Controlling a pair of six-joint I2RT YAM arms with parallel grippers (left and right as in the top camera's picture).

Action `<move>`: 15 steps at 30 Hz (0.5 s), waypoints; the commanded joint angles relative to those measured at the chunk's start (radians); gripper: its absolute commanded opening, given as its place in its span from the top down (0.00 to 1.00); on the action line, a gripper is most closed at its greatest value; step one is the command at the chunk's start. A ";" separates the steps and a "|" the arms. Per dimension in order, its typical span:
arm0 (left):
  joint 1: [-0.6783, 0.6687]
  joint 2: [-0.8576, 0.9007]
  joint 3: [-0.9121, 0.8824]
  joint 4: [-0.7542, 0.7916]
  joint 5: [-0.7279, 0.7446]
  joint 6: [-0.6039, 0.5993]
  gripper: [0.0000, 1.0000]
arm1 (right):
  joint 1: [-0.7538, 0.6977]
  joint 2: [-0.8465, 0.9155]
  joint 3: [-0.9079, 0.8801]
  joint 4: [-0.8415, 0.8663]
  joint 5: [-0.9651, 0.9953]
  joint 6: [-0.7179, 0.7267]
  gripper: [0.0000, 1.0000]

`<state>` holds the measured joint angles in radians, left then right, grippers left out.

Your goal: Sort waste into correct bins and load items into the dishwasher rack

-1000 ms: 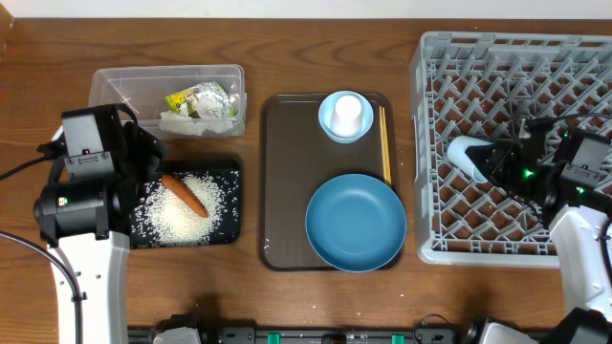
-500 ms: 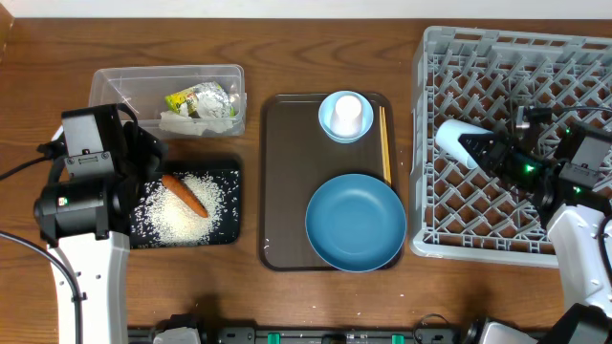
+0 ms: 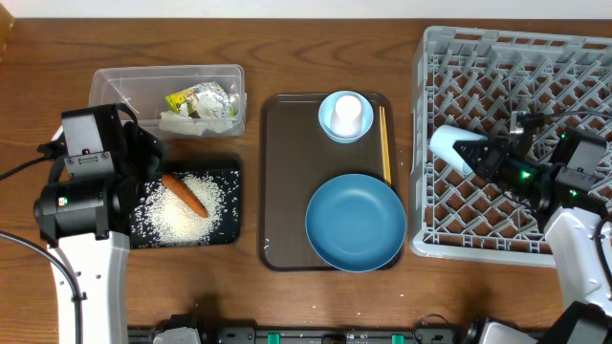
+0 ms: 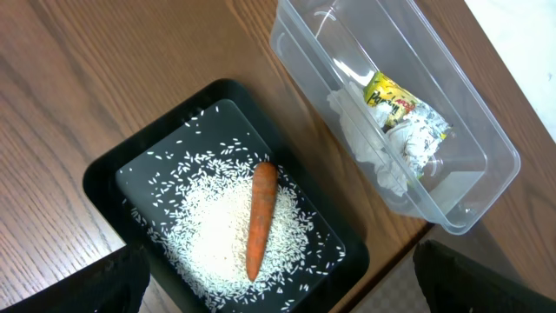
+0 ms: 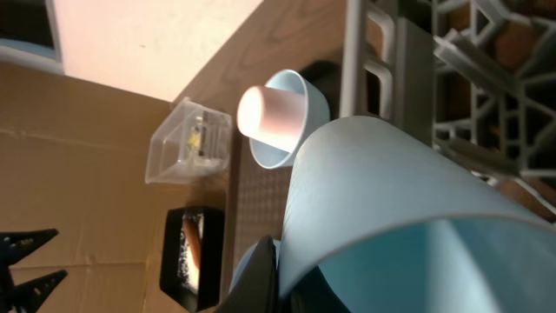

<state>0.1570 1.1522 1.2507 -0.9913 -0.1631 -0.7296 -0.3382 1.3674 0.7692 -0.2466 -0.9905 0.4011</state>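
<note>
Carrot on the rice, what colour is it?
Orange. The carrot shows best in the left wrist view.

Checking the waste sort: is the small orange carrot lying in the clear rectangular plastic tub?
No, the small orange carrot lies on loose white rice grains in the shallow black rectangular tray.

My work surface is a brown wood-grain table (image 3: 316, 53). Near its centre lies a dark-brown rectangular serving tray (image 3: 285, 191) with rounded corners and a raised rim. A tan cardboard corner (image 3: 4, 29) shows at the table's far left edge.
</note>
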 commanded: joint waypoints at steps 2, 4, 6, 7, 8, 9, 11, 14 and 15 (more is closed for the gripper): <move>0.006 0.004 0.002 -0.003 -0.002 -0.002 0.01 | 0.010 0.007 -0.015 -0.010 0.025 -0.009 0.93; 0.006 0.004 0.002 -0.003 -0.002 -0.002 0.01 | 0.009 0.007 -0.015 -0.009 0.026 -0.002 0.84; 0.006 0.004 0.002 -0.003 -0.002 -0.002 0.01 | 0.008 0.005 -0.013 -0.008 0.045 0.016 0.78; 0.006 0.004 0.002 -0.003 -0.002 -0.002 0.01 | 0.007 0.003 -0.010 -0.008 0.058 0.021 0.74; 0.006 0.004 0.002 -0.003 -0.002 -0.002 0.01 | 0.006 -0.001 -0.006 -0.013 0.069 0.021 0.70; 0.006 0.004 0.002 -0.003 -0.002 -0.002 0.01 | 0.004 -0.008 0.004 -0.029 0.094 0.021 0.66; 0.006 0.004 0.002 -0.003 -0.002 -0.002 0.01 | 0.004 -0.029 0.031 -0.084 0.167 0.020 0.63; 0.006 0.004 0.002 -0.003 -0.002 -0.002 0.01 | 0.005 -0.068 0.087 -0.206 0.307 0.001 0.58; 0.006 0.004 0.002 -0.003 -0.002 -0.002 0.01 | 0.005 -0.079 0.111 -0.256 0.352 -0.011 0.58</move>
<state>0.1570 1.1522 1.2507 -0.9913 -0.1631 -0.7296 -0.3382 1.3392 0.8082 -0.4576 -0.7906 0.4141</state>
